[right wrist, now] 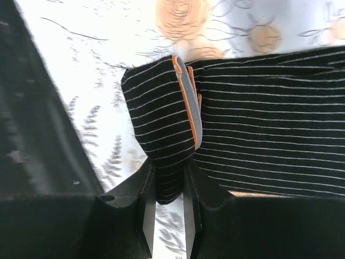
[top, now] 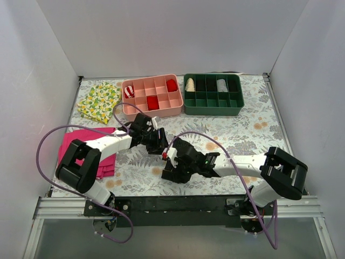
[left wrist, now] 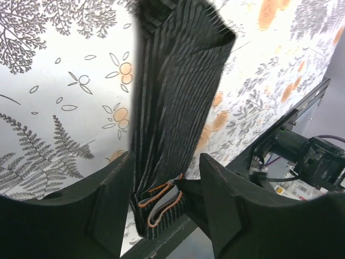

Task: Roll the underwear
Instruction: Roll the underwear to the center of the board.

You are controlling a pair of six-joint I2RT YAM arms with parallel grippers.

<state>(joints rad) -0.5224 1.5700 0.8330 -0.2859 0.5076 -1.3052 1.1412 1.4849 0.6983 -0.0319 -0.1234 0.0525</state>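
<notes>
The underwear (left wrist: 178,97) is black with thin pale stripes and a grey, orange-edged waistband. It lies stretched on the floral table. In the top view it is mostly hidden under the two grippers. My right gripper (right wrist: 170,170) is shut on its folded-over waistband end (right wrist: 156,118); the rest of the fabric (right wrist: 269,118) lies flat to the right. My left gripper (left wrist: 167,159) is open and hovers above the table, short of the same end. The right gripper's finger (left wrist: 199,194) shows between the left gripper's fingers. In the top view the left gripper (top: 158,141) and right gripper (top: 173,162) meet near the table's front middle.
A pink divided tray (top: 152,114) with red rolls and a green divided tray (top: 213,111) stand at the back. A lemon-print cloth (top: 99,101) lies back left, folded magenta cloth (top: 86,148) under the left arm. A black rail (top: 178,205) lines the near edge.
</notes>
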